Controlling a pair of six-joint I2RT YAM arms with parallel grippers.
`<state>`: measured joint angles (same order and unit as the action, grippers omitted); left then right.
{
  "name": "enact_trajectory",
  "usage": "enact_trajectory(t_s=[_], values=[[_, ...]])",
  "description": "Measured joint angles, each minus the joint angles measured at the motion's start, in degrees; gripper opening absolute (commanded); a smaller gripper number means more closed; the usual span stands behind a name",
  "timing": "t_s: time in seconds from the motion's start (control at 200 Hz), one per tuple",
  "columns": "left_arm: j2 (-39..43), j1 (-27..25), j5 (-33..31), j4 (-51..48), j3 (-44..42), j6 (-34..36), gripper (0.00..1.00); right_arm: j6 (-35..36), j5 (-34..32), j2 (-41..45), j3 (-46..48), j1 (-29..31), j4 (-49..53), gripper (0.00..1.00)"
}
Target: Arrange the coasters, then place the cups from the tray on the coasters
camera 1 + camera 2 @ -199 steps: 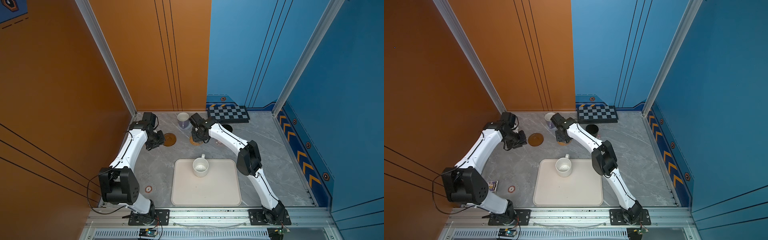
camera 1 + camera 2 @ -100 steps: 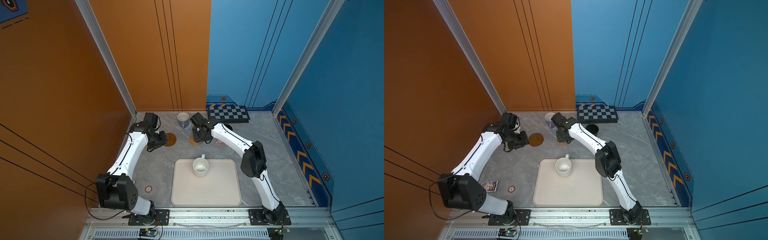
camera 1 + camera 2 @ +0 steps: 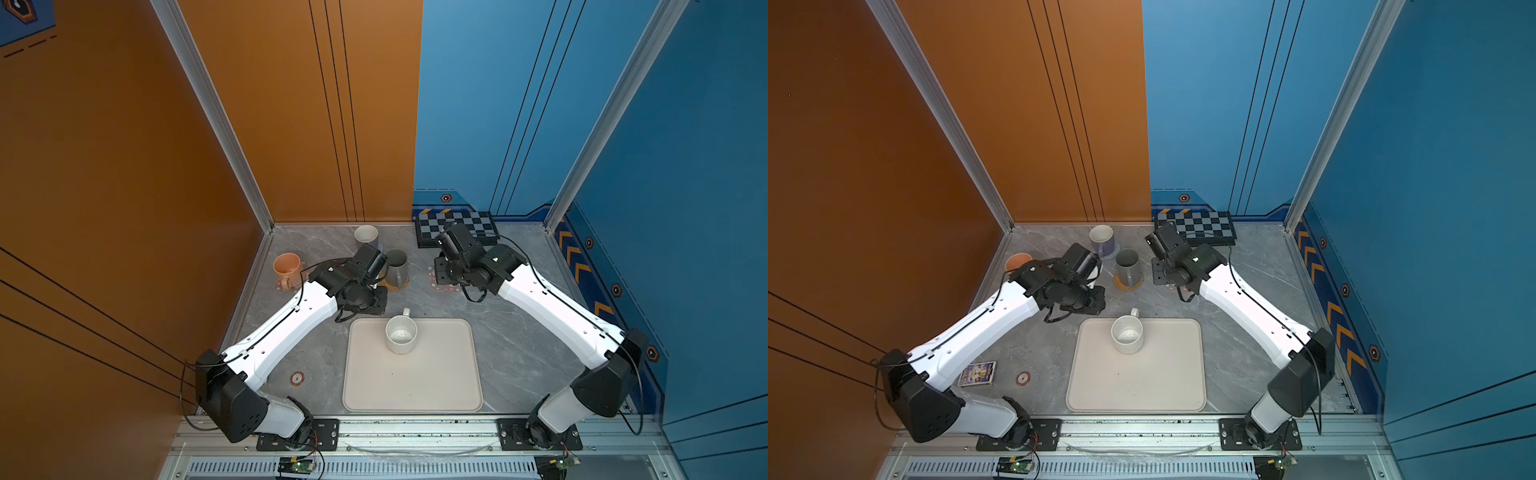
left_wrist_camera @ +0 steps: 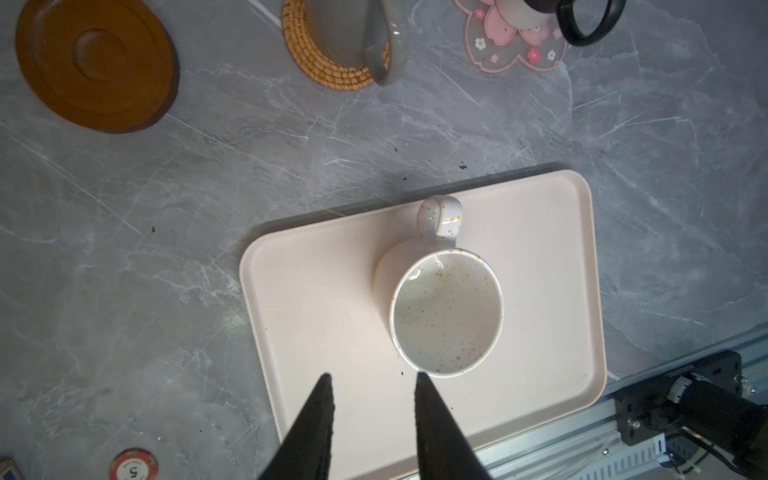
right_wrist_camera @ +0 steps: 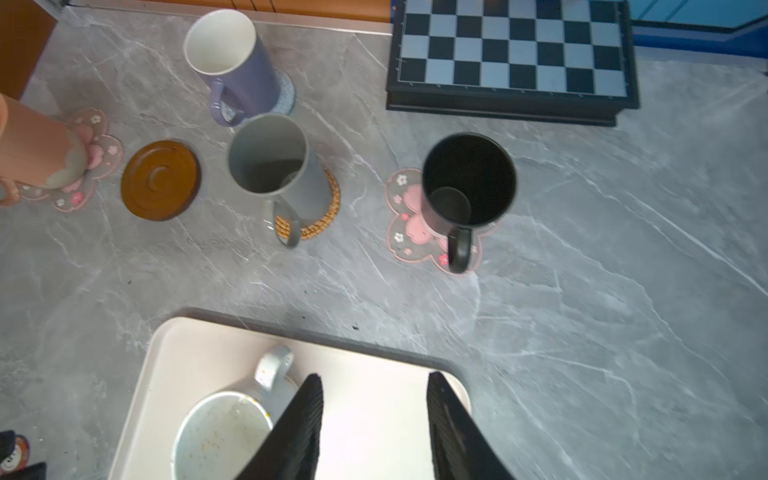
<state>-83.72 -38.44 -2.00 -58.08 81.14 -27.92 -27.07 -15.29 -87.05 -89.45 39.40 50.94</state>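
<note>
While the cup (image 4: 446, 311) on the tray (image 4: 324, 299) awaits the bare brown coaster (image 4: 97, 62), left fingers (image 4: 316, 428) and right fingers (image 5: 301, 432) hang apart, empty.

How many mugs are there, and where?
5: peach-orange mug on a pink-flower coaster, lavender mug on the grey-blue coaster, grey mug on the rattan coaster, black mug on the other pink-flower coaster, speckled white mug on the tray.

One cup (image 3: 401, 334) on the tray (image 3: 411, 386), four on coasters (image 5: 332, 199) behind.
</note>
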Motion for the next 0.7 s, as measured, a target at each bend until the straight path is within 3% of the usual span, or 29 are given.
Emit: enact_trajectory(t_s=[0.15,0.38,0.701], values=[[-7.34,-4.74,-3.67,0.02,5.07,-0.11,0.35,-0.15,-1.49,12.96,12.15,-3.17,-0.39,0.52],[-17.25,-5.07,-5.81,0.02,11.72,0.96,0.35,-1.31,-1.49,33.07,23.65,-6.47,0.55,0.55],[-24.2,-5.14,-5.99,-0.17,16.04,2.27,0.35,-3.28,-1.51,40.41,27.91,-9.46,4.81,0.56]])
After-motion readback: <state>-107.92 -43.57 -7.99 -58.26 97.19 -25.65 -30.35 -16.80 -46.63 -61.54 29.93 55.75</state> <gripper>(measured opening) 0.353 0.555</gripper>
